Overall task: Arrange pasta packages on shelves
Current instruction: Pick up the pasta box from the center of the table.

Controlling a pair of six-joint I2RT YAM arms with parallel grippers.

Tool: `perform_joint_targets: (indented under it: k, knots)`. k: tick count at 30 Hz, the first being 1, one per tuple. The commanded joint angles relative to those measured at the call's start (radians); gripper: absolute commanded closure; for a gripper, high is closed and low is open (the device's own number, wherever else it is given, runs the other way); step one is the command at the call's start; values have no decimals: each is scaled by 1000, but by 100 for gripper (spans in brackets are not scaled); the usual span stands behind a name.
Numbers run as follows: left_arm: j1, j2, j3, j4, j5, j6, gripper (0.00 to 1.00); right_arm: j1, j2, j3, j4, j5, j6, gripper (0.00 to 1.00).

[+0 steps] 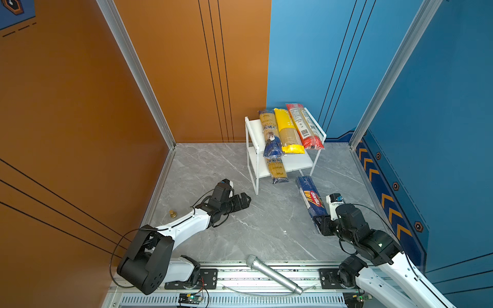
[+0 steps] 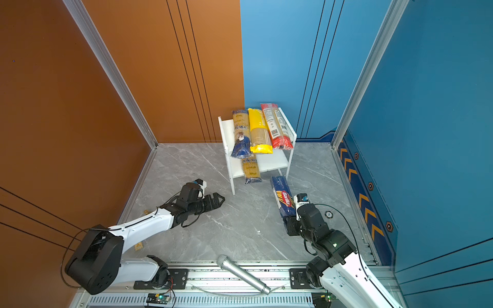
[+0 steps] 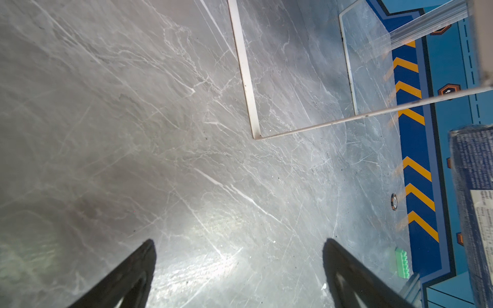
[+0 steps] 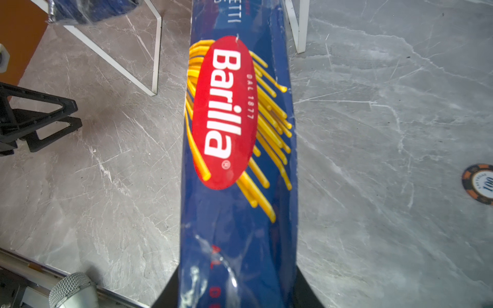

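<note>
The Barilla bag [image 1: 310,198] is in front of the shelf [image 1: 254,130], on its right side. Its long axis runs from the right gripper [image 1: 320,222] away toward the shelf's front right leg, and the far end comes just beside that leg. I cannot tell whether the far end touches the table [image 1: 240,234]. The bag is long and narrow, of glossy dark blue plastic with a red oval, the white word "Barilla" and drawn yellow spaghetti strands. The plastic is wrinkled near the grip. The right gripper is closed on the near end of the bag, with one finger on each long side. On the top board three bags lie side by side, with their long axes front to back: an ankara bag [image 1: 269,133], a yellow bag [image 1: 286,130] and a red bag [image 1: 304,126]. A second ankara bag [image 1: 277,170] lies on the lower board, and its front end sticks out over the edge. The left gripper [image 1: 241,200] is wide apart and empty, low over the table, left of the shelf. A microphone [image 1: 274,274] lies at the front rail.
</note>
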Motion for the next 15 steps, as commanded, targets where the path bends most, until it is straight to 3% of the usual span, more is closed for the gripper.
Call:
perform_joint_targets:
  k: [1,15]
  knots:
    - [0,5,-4,18,13,5,2,28,-11,94,123,77,-56,100]
    - [0,-26,-36,21,0,-8,2,62,122,170,259,151,-149,100]
